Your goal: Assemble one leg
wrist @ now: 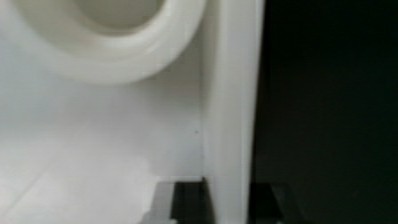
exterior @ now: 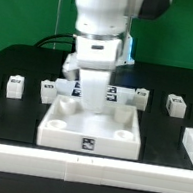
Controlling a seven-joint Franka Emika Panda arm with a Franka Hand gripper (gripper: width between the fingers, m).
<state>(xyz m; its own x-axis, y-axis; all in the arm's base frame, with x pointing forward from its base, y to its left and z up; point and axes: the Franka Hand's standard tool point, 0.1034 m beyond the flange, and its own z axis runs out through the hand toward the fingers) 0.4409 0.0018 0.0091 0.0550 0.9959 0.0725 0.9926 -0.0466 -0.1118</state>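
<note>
- We see the gripper (exterior: 90, 94) lowered at the far rim of the tray (exterior: 54, 128), in the middle of the black table (exterior: 13, 66).
- In the exterior view its fingers are hidden behind the arm's white body, but the wrist view shows them nearly closed, gripping the tray's wall.
- The wrist view is filled by the tray's white floor, a raised ring (wrist: 134, 45) and an upright wall (wrist: 231, 100). The blurred dark fingers sit on either side of that wall.
- The closest leg (exterior: 53, 88) lies on the table just beside the gripper, on the exterior view's left, outside the tray.
- A second leg (exterior: 15, 87) lies further left.
- Two more legs (exterior: 143, 96) (exterior: 175, 104) lie on the exterior view's right, apart from the gripper.
</note>
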